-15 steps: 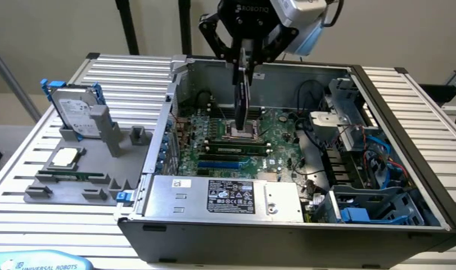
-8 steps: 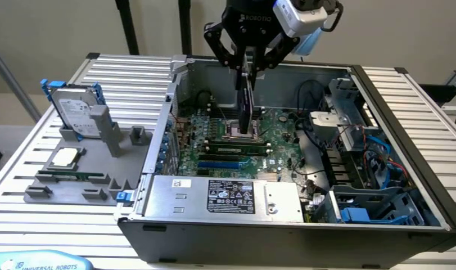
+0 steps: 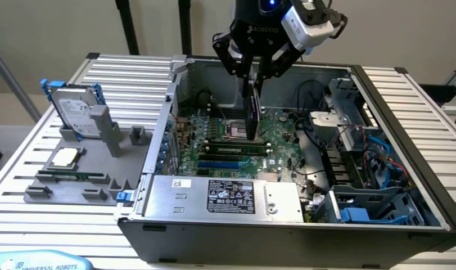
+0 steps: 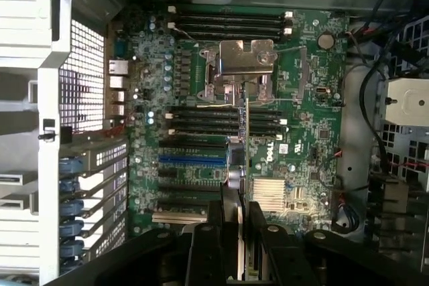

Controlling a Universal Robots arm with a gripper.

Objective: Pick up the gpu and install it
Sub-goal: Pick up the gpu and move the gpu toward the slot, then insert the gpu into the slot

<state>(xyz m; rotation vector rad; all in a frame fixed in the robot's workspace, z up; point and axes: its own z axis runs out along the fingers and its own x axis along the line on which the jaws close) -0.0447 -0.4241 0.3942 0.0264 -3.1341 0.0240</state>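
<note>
The gpu (image 3: 252, 115) hangs on edge, a thin dark card held upright over the green motherboard (image 3: 281, 130) inside the open computer case (image 3: 407, 129). My gripper (image 3: 254, 77) is shut on the card's upper edge, and the card's lower end sits just above the board near the processor socket (image 3: 231, 130). In the wrist view the gpu (image 4: 244, 140) appears edge-on as a narrow strip running out from between my black fingers (image 4: 216, 234), across the memory slots and beside the blue expansion slot (image 4: 191, 162). My gripper (image 4: 236, 236) is there at the frame's edge.
A grey holder (image 3: 100, 169) at the exterior view's left carries a silver hard drive in a blue frame (image 3: 76, 111), a processor chip (image 3: 66, 158) and a green memory stick (image 3: 74, 175). The power supply (image 3: 228, 198), drive cages and cables (image 3: 370, 157) crowd the case.
</note>
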